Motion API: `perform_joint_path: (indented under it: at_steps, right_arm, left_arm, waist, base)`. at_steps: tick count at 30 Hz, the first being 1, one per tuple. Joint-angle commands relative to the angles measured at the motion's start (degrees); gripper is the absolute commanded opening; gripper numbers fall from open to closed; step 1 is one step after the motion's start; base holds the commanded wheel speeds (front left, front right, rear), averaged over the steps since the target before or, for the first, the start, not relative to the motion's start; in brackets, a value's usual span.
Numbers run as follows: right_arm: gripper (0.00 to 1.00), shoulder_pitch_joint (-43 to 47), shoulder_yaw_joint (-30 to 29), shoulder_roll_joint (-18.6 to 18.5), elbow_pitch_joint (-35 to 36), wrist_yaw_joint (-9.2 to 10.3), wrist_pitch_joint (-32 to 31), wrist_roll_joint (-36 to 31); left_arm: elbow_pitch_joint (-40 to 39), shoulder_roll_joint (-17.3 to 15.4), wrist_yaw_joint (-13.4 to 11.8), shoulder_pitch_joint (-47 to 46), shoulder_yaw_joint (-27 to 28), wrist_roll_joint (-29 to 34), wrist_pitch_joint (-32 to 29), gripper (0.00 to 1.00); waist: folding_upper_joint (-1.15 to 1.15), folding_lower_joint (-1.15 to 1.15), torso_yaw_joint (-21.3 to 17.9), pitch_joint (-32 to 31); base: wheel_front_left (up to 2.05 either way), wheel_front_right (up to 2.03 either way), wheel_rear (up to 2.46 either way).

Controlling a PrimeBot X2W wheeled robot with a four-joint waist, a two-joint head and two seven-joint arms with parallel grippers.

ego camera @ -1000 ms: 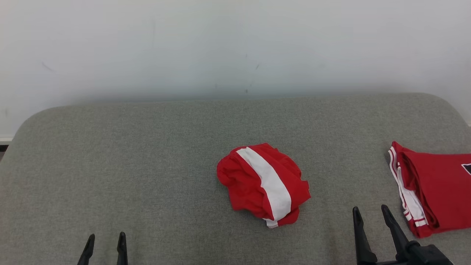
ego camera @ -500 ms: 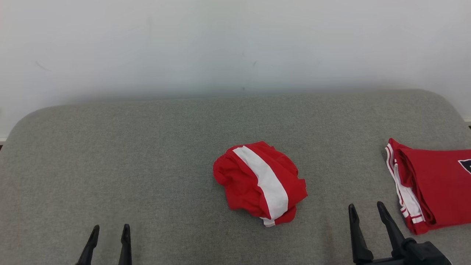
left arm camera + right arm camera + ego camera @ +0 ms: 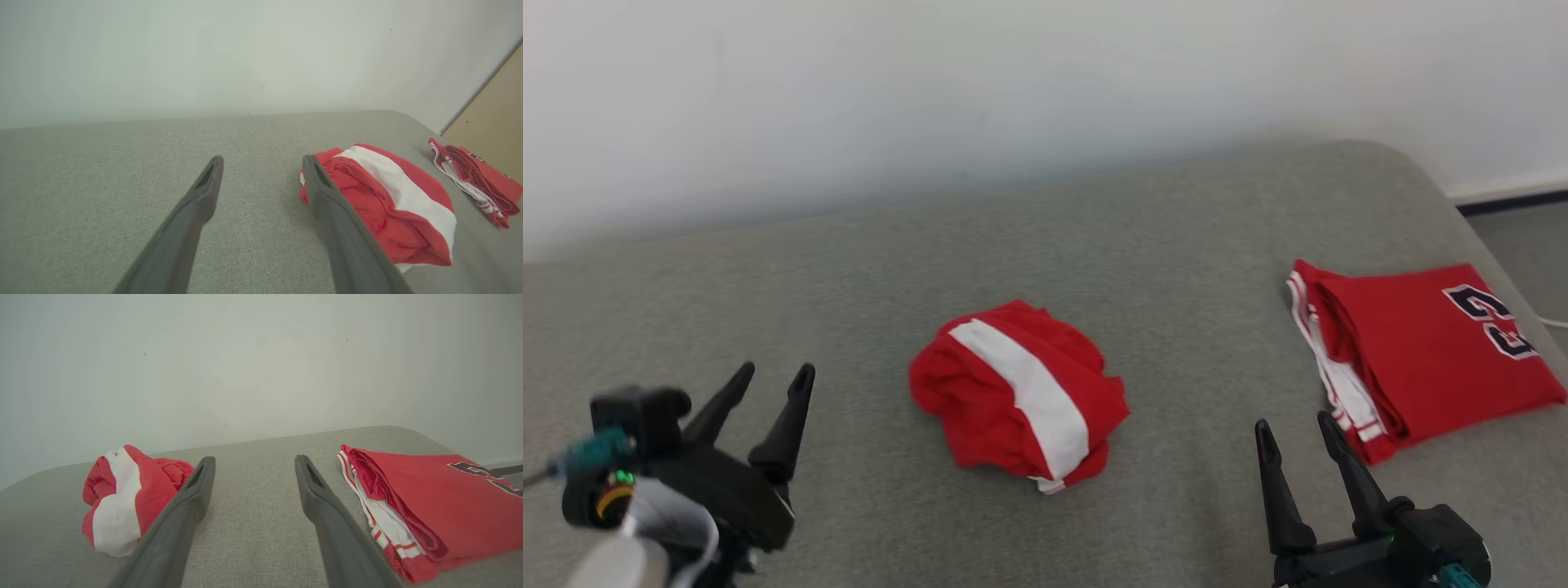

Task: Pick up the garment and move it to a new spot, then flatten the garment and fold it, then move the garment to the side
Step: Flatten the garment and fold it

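A crumpled red garment (image 3: pixel 1019 396) with a broad white stripe lies bunched near the middle of the grey padded surface (image 3: pixel 849 269). It also sits right of the fingers in the left wrist view (image 3: pixel 384 200) and at the left in the right wrist view (image 3: pixel 126 496). My left gripper (image 3: pixel 772 377) stands open to the garment's left, apart from it, with nothing between its fingers. My right gripper (image 3: pixel 1294 426) is open and empty at the lower right, between the garment and a folded jersey.
A folded red jersey (image 3: pixel 1421 351) with white trim and dark numerals lies at the right end of the surface, also in the right wrist view (image 3: pixel 429 498). A white wall runs behind. The surface's rounded right edge drops to grey floor (image 3: pixel 1527 245).
The head camera has swung right and tilted, shifting the whole picture. My left gripper has risen well into view toward the garment. The garment and the jersey lie as before.
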State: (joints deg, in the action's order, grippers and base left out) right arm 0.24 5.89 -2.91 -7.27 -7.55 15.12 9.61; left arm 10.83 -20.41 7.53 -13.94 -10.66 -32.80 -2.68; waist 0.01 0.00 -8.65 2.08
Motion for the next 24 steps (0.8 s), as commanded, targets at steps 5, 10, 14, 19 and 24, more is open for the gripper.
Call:
perform_joint_path:
  at_steps: [5,10,14,19,24]
  right_arm:
    - [1.0,-1.9,1.3,0.0,0.9,0.15,0.0,1.8]
    - [1.0,-2.6,1.3,0.0,2.1,0.15,0.0,3.9]
    - [1.0,-2.8,1.0,0.1,3.0,0.15,0.0,5.2]
    - [1.0,-3.4,1.0,0.1,3.6,0.15,0.0,6.7]
    - [1.0,-3.8,1.4,0.0,3.8,0.15,0.0,7.5]
  left_arm:
    - [-1.8,-7.1,-0.1,-6.1,-1.2,-12.7,-14.7,1.0]
    - [-4.9,-11.8,-1.1,-9.3,1.9,-24.6,-28.9,1.0]
    - [-7.5,-15.0,-3.2,-9.7,2.9,-28.1,-36.0,1.0]
    - [-10.5,-17.9,-5.1,-9.7,2.8,-29.1,-41.1,1.0]
    - [-12.0,-18.7,-5.9,-10.0,2.4,-30.2,-43.8,1.0]
  waist:
    - [-0.01,0.0,-10.3,5.4]
    - [-0.01,0.0,-15.8,8.8]
    - [-0.01,0.0,-18.3,11.2]
    - [-0.01,0.0,-20.2,13.4]
    - [-0.01,0.0,-21.5,14.6]
  base:
    - [0.0,0.0,0.0]
    - [0.0,0.0,0.0]
    - [0.0,0.0,0.0]
    - [0.0,0.0,0.0]
    - [0.0,0.0,0.0]
